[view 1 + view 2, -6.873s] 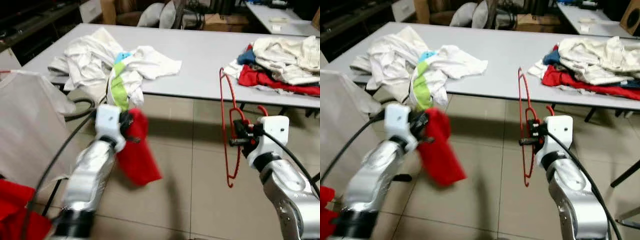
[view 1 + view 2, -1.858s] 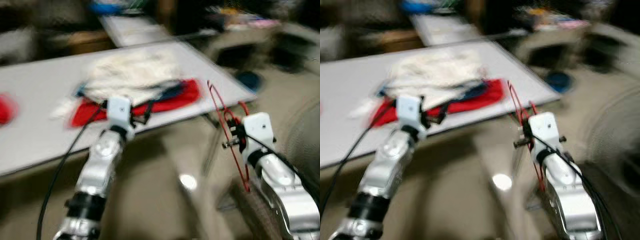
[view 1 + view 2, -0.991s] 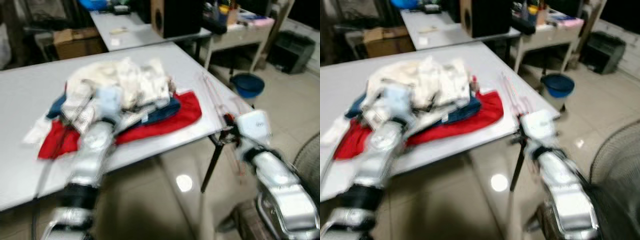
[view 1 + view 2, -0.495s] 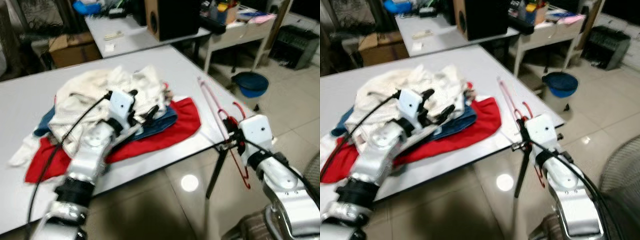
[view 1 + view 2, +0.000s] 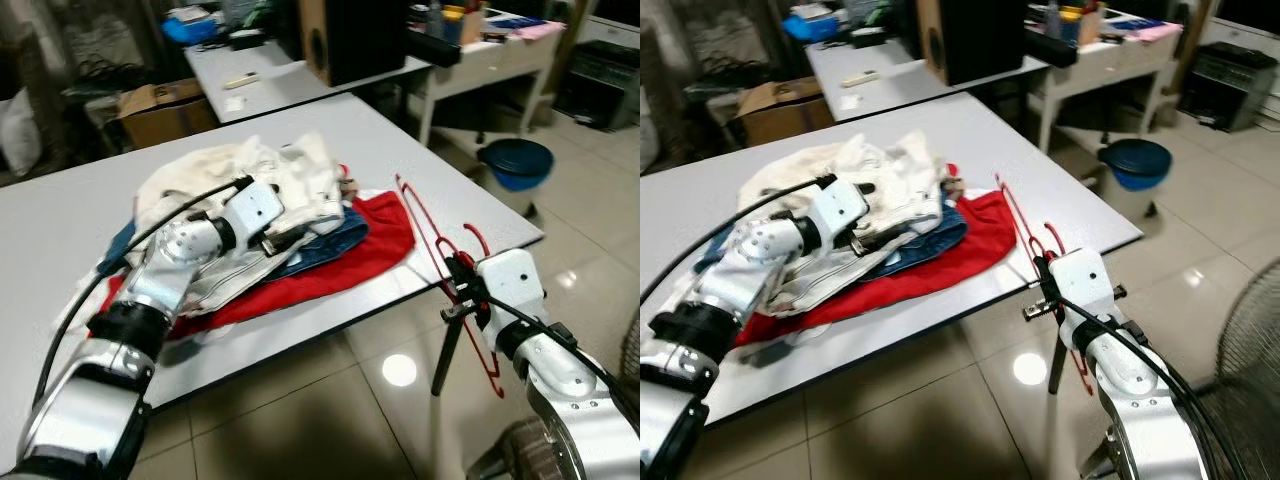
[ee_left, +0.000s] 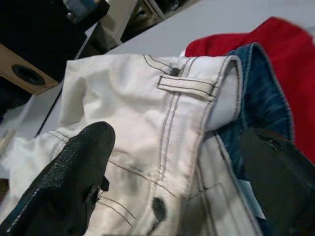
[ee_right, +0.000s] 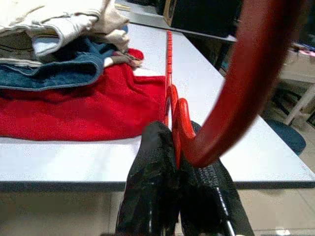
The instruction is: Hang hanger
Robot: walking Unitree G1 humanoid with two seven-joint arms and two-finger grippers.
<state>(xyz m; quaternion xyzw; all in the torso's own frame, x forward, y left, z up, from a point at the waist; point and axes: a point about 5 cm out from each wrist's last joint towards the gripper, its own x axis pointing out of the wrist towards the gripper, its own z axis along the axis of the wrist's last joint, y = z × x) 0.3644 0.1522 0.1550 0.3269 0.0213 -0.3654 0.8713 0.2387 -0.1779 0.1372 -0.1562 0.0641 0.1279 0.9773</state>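
My right gripper (image 5: 462, 292) is shut on a thin red hanger (image 5: 436, 240), which stands upright beside the grey table's (image 5: 430, 180) near right corner. In the right wrist view the black fingers (image 7: 152, 182) clamp the hanger (image 7: 170, 93) near its hook. A pile of clothes lies on the table: white trousers (image 5: 260, 175) on top, blue jeans (image 5: 325, 238) and a red garment (image 5: 375, 240) beneath. My left gripper (image 5: 290, 237) rests on this pile, open. In the left wrist view its fingers (image 6: 74, 182) stand wide apart over the white waistband (image 6: 170, 132).
A blue bin (image 5: 510, 163) stands on the tiled floor beyond the table's corner. A second table (image 5: 300, 75) behind carries a speaker (image 5: 345, 35), and a cardboard box (image 5: 160, 108) sits beside it. A fan's grille (image 5: 1250, 340) is at the right edge.
My left gripper has moved sideways over the clothes pile. The right gripper still holds the hanger by the table's corner; the view has shifted a little.
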